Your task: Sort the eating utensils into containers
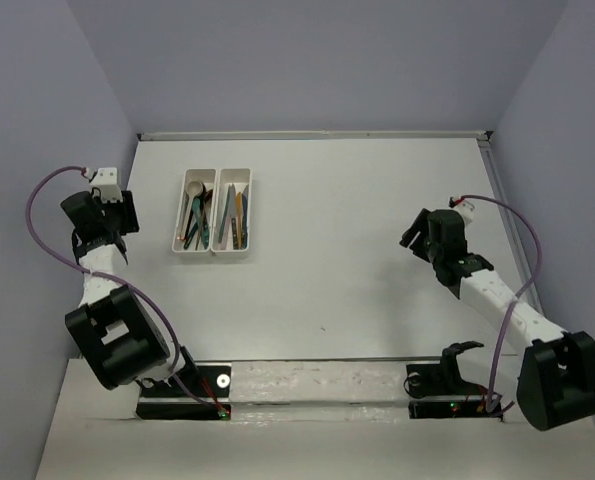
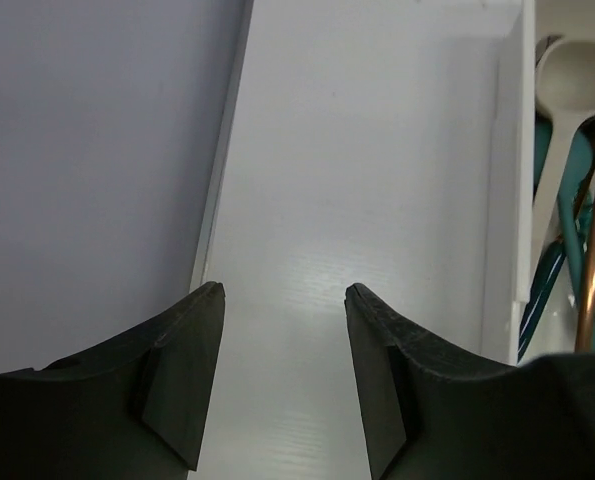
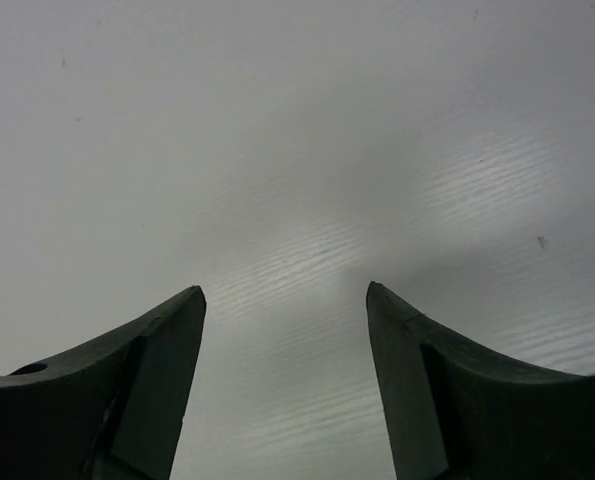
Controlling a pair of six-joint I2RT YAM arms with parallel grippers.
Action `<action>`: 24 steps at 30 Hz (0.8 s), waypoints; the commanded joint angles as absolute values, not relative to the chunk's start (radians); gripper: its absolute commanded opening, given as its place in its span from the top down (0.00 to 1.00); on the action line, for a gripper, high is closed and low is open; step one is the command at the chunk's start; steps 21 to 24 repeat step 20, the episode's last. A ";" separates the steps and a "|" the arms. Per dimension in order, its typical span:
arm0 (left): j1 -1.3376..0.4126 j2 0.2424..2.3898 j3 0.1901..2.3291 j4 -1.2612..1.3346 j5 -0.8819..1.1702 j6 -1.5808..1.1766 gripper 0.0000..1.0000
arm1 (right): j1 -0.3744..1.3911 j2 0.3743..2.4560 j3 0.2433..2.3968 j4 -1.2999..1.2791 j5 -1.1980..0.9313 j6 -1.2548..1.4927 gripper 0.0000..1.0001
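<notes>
Left wrist view: the left gripper (image 2: 282,300) is wide open and holds nothing. It hangs over the table (image 2: 357,150), just beside the left tray (image 2: 512,160). The right gripper (image 3: 285,300) is wide open and empty too, well apart from the trays. Farther back, a beige spoon (image 2: 572,85) and the other spoons and knives (image 1: 201,215) lie piled in the left tray and the right tray (image 1: 231,254). They look light, hard, thin and slippery. I would pinch one across the middle of its handle.
</notes>
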State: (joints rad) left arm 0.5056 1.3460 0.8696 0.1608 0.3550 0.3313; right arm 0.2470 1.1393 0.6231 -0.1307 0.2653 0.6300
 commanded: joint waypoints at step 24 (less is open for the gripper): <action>0.537 1.281 0.511 0.433 0.258 0.396 0.34 | 0.258 1.016 0.465 0.047 0.259 0.515 0.25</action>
